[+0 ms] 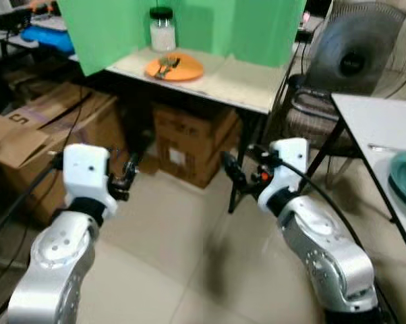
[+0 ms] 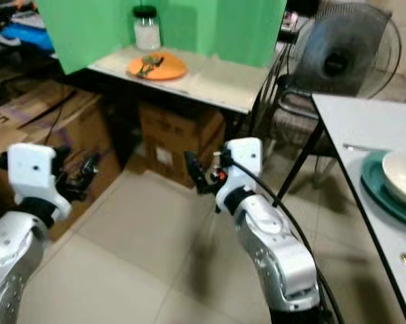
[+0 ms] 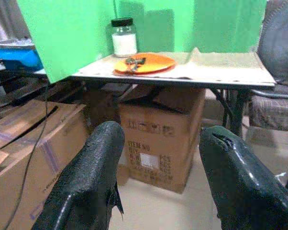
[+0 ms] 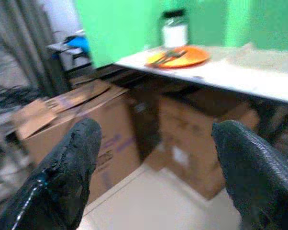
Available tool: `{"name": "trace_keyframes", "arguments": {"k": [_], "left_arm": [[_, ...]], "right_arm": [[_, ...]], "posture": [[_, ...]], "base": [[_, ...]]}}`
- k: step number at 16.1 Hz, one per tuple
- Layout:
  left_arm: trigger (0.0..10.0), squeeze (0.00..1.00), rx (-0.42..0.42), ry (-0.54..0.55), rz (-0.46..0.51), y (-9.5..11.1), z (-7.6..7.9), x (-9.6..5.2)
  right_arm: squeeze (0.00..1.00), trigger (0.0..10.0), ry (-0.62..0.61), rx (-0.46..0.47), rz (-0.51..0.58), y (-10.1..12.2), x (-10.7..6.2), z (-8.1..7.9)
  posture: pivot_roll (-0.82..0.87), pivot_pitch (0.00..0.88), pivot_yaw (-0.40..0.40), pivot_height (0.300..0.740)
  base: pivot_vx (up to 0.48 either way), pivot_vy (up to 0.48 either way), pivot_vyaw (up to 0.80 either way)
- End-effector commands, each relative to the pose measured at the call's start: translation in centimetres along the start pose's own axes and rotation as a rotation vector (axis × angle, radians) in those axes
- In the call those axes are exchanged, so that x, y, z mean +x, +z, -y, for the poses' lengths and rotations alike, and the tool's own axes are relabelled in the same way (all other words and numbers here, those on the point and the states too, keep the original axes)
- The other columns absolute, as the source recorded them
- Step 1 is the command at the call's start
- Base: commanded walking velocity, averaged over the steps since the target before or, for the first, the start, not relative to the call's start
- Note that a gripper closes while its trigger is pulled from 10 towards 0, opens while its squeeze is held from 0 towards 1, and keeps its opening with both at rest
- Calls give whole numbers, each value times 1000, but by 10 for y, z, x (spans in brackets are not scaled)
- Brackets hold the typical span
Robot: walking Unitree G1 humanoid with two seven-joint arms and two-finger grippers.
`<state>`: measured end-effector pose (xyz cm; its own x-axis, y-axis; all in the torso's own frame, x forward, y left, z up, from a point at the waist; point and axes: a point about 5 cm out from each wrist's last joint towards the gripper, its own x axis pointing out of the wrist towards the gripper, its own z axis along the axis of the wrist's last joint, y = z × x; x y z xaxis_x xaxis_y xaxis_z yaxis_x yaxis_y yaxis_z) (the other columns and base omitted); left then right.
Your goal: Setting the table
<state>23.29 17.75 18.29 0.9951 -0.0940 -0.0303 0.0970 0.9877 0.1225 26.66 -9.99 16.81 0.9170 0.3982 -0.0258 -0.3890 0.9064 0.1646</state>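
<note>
orange plate (image 1: 175,67) w/ cutlery; r-eye: bowl (image 2: 404,177).

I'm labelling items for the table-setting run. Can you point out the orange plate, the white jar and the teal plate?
orange plate (image 1: 184,69), left eye view, bare right part of the plate.
white jar (image 1: 162,35), left eye view, middle of the glass body.
teal plate (image 2: 378,192), right eye view, left rim beside the white bowl.

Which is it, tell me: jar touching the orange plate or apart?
Apart. The left wrist view shows a strip of tabletop between the jar and the orange plate.
</note>
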Motion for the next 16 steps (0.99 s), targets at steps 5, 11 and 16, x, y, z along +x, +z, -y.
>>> {"name": "trace_keyframes", "arguments": {"k": [5,11,16], "left_arm": [[10000,0,7,-39,16,3,4,3],[10000,0,10,-47,20,4,4,4],[10000,0,10,-44,19,2,5,2]], "right_arm": [[0,10000,-168,-8,44,0,-9,27],[0,10000,-148,-5,59,-1,-10,25],[0,10000,-116,-11,56,-2,-8,21]], "posture": [[-38,10,28,740],[-31,0,20,740],[-22,0,5,740]], "base": [[340,0,0],[341,0,0],[342,0,0]]}}
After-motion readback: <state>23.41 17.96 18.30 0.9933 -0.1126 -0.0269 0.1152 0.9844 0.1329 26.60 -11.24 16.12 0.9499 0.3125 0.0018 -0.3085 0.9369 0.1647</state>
